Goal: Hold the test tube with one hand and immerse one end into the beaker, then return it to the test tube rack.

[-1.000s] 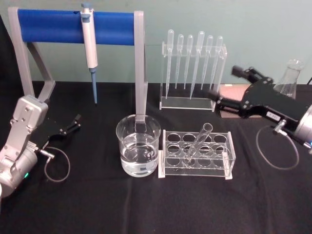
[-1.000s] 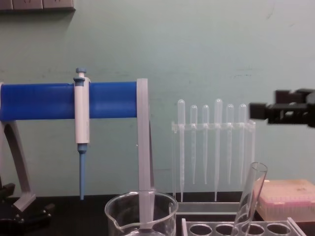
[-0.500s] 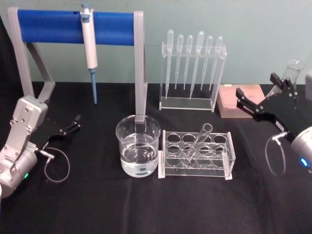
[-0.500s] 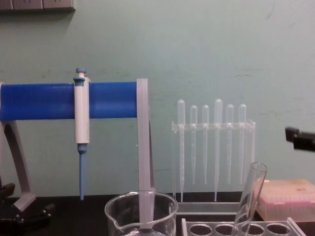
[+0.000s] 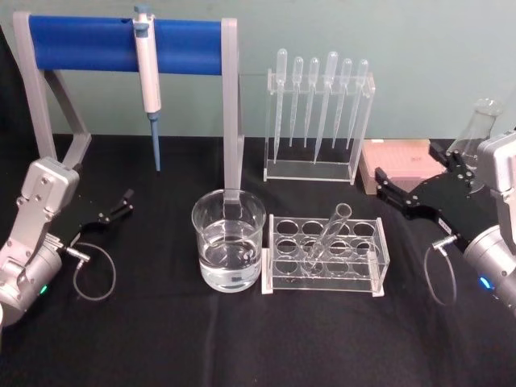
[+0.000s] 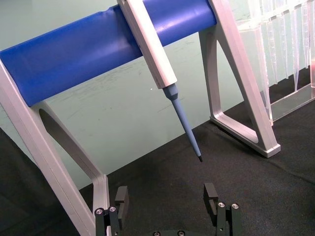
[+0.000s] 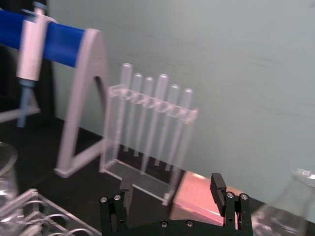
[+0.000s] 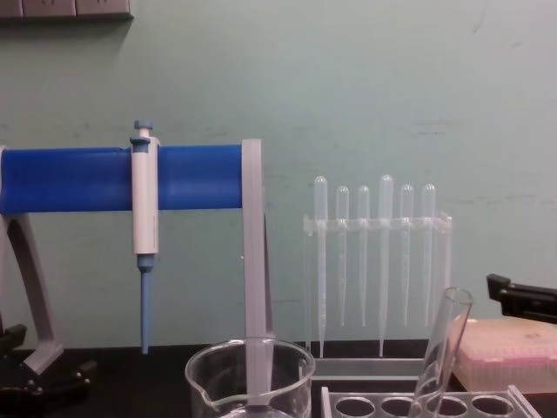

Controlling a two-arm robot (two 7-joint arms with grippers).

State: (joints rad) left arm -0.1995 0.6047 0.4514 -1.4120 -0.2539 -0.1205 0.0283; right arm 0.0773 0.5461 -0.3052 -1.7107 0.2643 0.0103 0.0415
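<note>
My left hand (image 5: 122,203) hovers low over the black counter (image 5: 161,339), well left of the glassware, its fingers spread apart and gripping nothing.

Nearest the front edge stands the beaker (image 5: 229,251), upright and partly filled with clear liquid. Just beside it on its right sits the clear tube rack (image 5: 326,255). The test tube (image 5: 326,237) stands in this rack, tilted, its rim leaning up and to the right, its round bottom down in a middle hole. Nothing touches it.

My right hand (image 5: 413,189) hovers to the right of the rack, apart from the test tube, released, with both fingers wide and empty. Behind it lie a pink tip box (image 5: 398,158) and a conical flask (image 5: 475,134).

Farther back, the pipette stand (image 5: 319,121) holds six plastic pipettes. At the rear left, the pipettor (image 5: 147,79) hangs from the blue-barred frame (image 5: 89,43).
</note>
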